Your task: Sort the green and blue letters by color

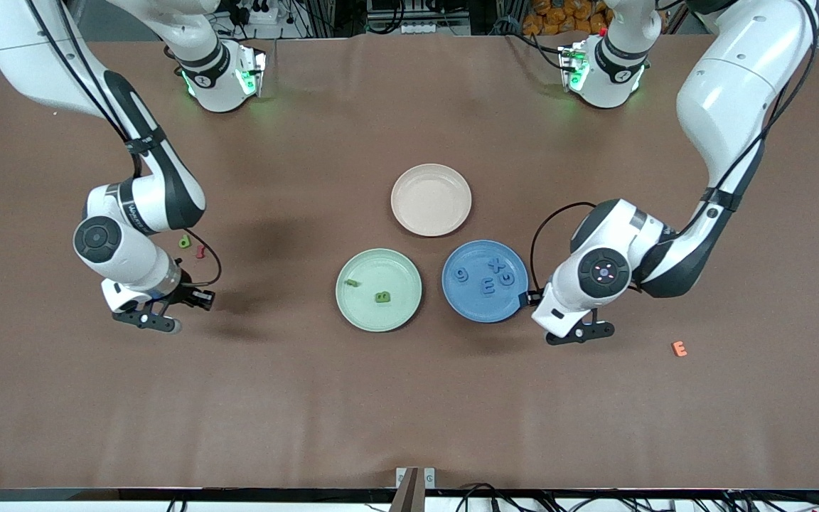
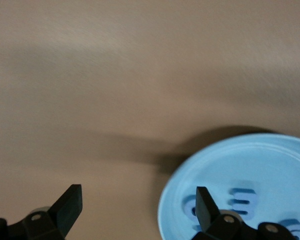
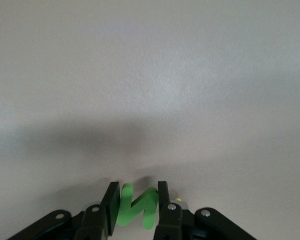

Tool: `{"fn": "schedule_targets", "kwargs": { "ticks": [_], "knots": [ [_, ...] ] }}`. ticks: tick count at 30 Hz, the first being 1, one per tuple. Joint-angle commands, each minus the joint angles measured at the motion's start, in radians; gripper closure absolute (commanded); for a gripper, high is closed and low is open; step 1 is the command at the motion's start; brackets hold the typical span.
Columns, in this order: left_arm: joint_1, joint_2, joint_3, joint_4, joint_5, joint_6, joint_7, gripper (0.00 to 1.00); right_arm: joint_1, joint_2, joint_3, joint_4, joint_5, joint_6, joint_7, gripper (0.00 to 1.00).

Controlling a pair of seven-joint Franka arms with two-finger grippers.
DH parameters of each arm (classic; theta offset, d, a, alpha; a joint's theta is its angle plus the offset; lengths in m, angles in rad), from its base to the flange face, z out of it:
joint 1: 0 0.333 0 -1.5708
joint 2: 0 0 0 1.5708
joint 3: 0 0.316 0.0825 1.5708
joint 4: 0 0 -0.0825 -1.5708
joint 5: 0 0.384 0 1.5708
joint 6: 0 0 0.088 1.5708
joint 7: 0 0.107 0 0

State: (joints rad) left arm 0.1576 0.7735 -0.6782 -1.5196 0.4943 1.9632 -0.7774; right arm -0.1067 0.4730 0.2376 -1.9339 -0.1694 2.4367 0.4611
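The blue and green letters are mostly sorted, by the look of things. On the blue plate [image 1: 452,299] lie four blue pieces: the 9 [image 1: 462,275], the X [image 1: 497,267], the E [image 1: 487,286] and the G [image 1: 507,280], so the blue share seems finished. The green plate [image 1: 409,309] holds two olive-green pieces, a B-like one [image 1: 382,297] near its middle and a smaller one [image 1: 353,283] closer to the rim at the right arm's end; its shape is too small to read.

The right tool [image 3: 135,204] hangs over bare bench [image 1: 310,398] toward the right arm's end, its fingers pinched on a green zigzag letter, an N [image 3: 136,206], which appears bound for the green plate. One more green letter [image 1: 184,242] lies on the bench near that arm, just beside a small red piece [image 1: 200,251] that is no part of the sort.

The left tool [image 1: 580,333] hangs just beside the blue plate's rim, toward the left arm's end, with fingers spread wide and nothing between them; it seems to have no blue work left.

The pink plate [image 1: 431,174] stands empty, farther from the front camera than the other two. An orange E [image 1: 679,348] lies apart on the bench toward the left arm's end.

What is left, as a judgement: delivering the held N and then fetching the last green piece.
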Motion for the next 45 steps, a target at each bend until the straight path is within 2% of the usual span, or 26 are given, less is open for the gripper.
{"fn": "schedule_targets", "kwargs": {
  "ticks": [1,9,15,19,24,27,31,37,41,45],
  "knots": [
    [0.072,-0.025,-0.04,-0.031,0.01,-0.015,0.053,0.0,0.064,-0.005,0.008,0.072,0.102,-0.062,0.022,0.75],
    [0.14,-0.074,-0.049,-0.096,0.009,-0.017,0.161,0.0,0.185,0.044,0.006,0.16,0.13,-0.07,0.111,0.74],
    [0.132,-0.134,0.003,-0.129,-0.039,-0.011,0.234,0.0,0.28,0.119,0.005,0.246,0.13,-0.07,0.224,0.74],
    [0.088,-0.195,0.095,-0.162,-0.129,0.005,0.326,0.0,0.332,0.162,0.005,0.3,0.13,-0.07,0.294,0.73],
    [-0.058,-0.279,0.296,-0.189,-0.292,0.008,0.458,0.0,0.387,0.19,0.005,0.334,0.128,-0.07,0.364,0.73],
    [-0.111,-0.319,0.379,-0.215,-0.356,0.008,0.532,0.0,0.407,0.197,0.005,0.34,0.128,-0.07,0.395,0.73],
    [-0.115,-0.379,0.405,-0.269,-0.381,0.012,0.587,0.0,0.438,0.208,0.006,0.342,0.128,-0.065,0.415,0.73],
    [-0.113,-0.519,0.453,-0.396,-0.413,0.04,0.639,0.0,0.479,0.225,0.006,0.345,0.122,-0.062,0.438,0.71],
    [-0.127,-0.58,0.515,-0.432,-0.482,0.039,0.743,0.0,0.496,0.231,0.006,0.345,0.119,-0.061,0.436,0.63],
    [-0.203,-0.628,0.603,-0.467,-0.488,0.039,0.765,0.0,0.51,0.234,0.006,0.345,0.119,-0.061,0.438,0.51]
  ]
}}
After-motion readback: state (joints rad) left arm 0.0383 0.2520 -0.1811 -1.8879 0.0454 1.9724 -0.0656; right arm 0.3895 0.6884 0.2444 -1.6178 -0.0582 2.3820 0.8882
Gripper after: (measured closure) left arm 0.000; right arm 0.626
